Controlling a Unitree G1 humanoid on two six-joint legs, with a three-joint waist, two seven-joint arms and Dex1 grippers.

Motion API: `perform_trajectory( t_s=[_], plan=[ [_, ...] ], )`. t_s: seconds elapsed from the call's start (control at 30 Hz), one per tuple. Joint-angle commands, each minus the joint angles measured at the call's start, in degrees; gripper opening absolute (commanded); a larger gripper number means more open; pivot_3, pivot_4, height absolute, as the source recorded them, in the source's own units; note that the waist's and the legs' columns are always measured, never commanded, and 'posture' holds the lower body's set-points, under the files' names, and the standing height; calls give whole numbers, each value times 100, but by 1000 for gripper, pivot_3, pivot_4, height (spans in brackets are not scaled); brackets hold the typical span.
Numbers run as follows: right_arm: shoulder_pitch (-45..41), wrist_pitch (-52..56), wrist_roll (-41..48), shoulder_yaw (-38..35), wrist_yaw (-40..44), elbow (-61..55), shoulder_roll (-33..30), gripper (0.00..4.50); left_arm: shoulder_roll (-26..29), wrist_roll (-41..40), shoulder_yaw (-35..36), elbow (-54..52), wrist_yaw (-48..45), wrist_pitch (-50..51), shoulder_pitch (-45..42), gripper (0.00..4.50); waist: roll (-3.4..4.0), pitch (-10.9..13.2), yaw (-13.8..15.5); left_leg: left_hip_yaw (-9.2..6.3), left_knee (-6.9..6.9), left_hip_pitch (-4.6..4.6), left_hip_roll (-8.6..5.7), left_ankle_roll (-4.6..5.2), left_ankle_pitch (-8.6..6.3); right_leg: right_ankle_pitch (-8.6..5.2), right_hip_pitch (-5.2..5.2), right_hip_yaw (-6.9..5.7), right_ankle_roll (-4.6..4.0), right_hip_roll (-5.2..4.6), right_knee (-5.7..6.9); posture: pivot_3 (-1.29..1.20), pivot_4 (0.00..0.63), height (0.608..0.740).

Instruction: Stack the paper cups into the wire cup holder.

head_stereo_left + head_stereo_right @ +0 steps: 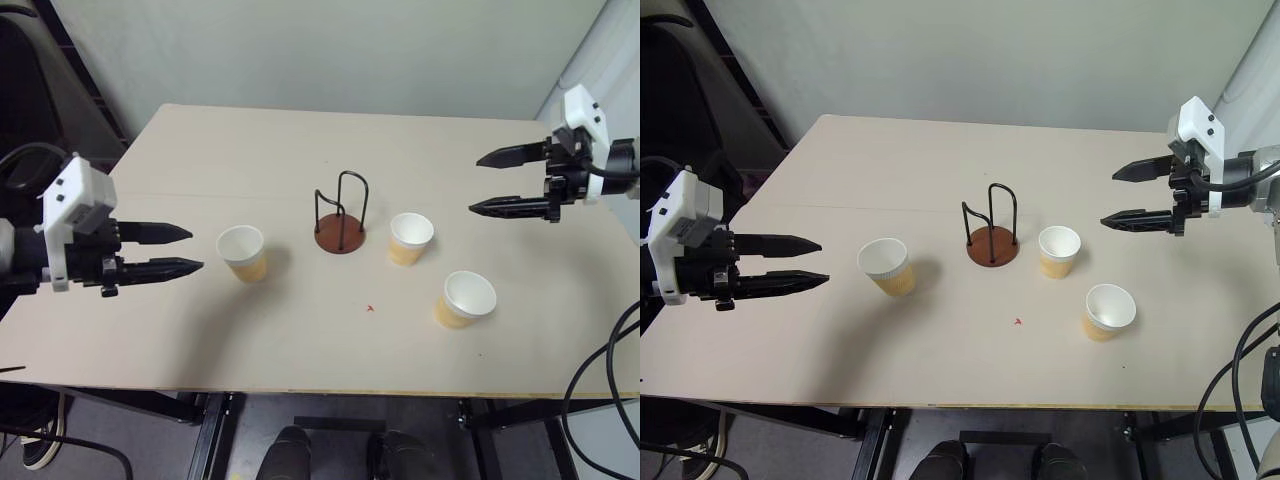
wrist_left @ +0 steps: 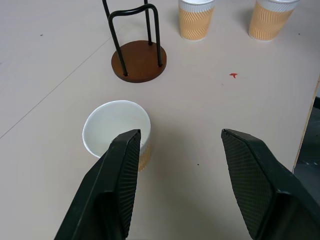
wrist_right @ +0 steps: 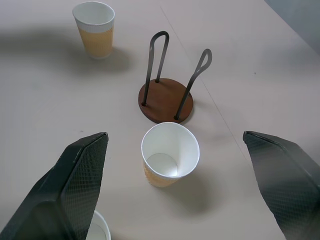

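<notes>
Three paper cups stand upright on the pale table [image 1: 300, 150]: one [image 1: 242, 252] left of the wire cup holder [image 1: 340, 222], one [image 1: 410, 238] just right of it, and one [image 1: 466, 298] nearer the front right. The holder is a reddish-brown disc with two black wire arches and holds nothing. My left gripper [image 1: 192, 250] hovers open left of the left cup [image 2: 116, 128], pointing at it with a small gap. Open as well, my right gripper [image 1: 478, 182] hangs above the table's right side, aimed toward the middle cup [image 3: 169, 154] and the holder [image 3: 166, 100].
A small red mark [image 1: 370, 308] lies on the table in front of the holder. The table's front edge [image 1: 300, 392] runs below the cups. Black cables [image 1: 600, 390] hang at the right, beyond the table's corner.
</notes>
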Motion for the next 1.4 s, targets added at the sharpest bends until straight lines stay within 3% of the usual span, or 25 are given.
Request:
perform_trajectory(
  t_s=[0.03, 0.3, 0.43, 0.63, 0.87, 1.23, 1.33, 1.4],
  plan=[
    [-93, 35, 90, -138, 48, -187, -76, 4500, 42, -55, 130, -98, 19, -16, -70, 2731, 0, 0, 0, 0, 0, 0, 0, 0, 0, 1, 0, 0, 2, 0, 0, 0, 150, 740],
    [129, 255, 298, -292, 85, -543, -186, 4500, -186, 20, -549, 87, 200, -190, -825, 2731, 0, 0, 16, -2, 5, -1, -2, -3, 2, 1, 0, 1, 1, 3, 0, 0, 150, 740],
    [232, 406, 407, -398, -29, -807, -277, 4500, -950, 563, -1621, 475, 774, -334, -1891, 2731, 5, 1, 41, -4, 25, 2, -4, -3, 2, 3, 2, 1, 0, 2, 2, 0, 150, 740],
    [756, 951, 799, -903, -295, -1728, -667, 4500, -2414, 1767, -2899, 1932, 1737, -513, -3416, 2731, 5, 3, 77, 5, 76, -24, -8, 8, -2, 46, 6, 3, 60, -8, -7, 0, 150, 740],
    [1460, 1418, 1155, -1474, -762, -2454, -909, 4500, -3647, 2175, -3360, 3270, 1797, -787, -4297, 2731, -1, 7, 80, 67, 85, -32, -54, -21, 17, 57, 29, 37, 123, -15, -20, 0, 150, 740],
    [2184, 1902, 1655, -2180, -1289, -3177, -1186, 4500, -4641, 2916, -3498, 4918, 2129, -1462, -4996, 2731, -7, 11, 96, 189, 156, -27, -90, 55, -2, 28, 39, 164, 245, -6, -18, 0, 150, 740],
    [2393, 1971, 1729, -2379, -1386, -3282, -1274, 4500, -4918, 3012, -3454, 5345, 2258, -1704, -5170, 2118, -7, 11, 98, 244, 191, -33, -94, 83, -18, 30, 41, 180, 274, -17, -29, 0, 150, 740],
    [2474, 1992, 1781, -2450, -1446, -3328, -1316, 4500, -5023, 3014, -3428, 5448, 2227, -1781, -5211, 1469, -7, 11, 98, 272, 203, -35, -97, 103, -30, 28, 43, 197, 291, -25, -33, 0, 150, 740]
  ],
)
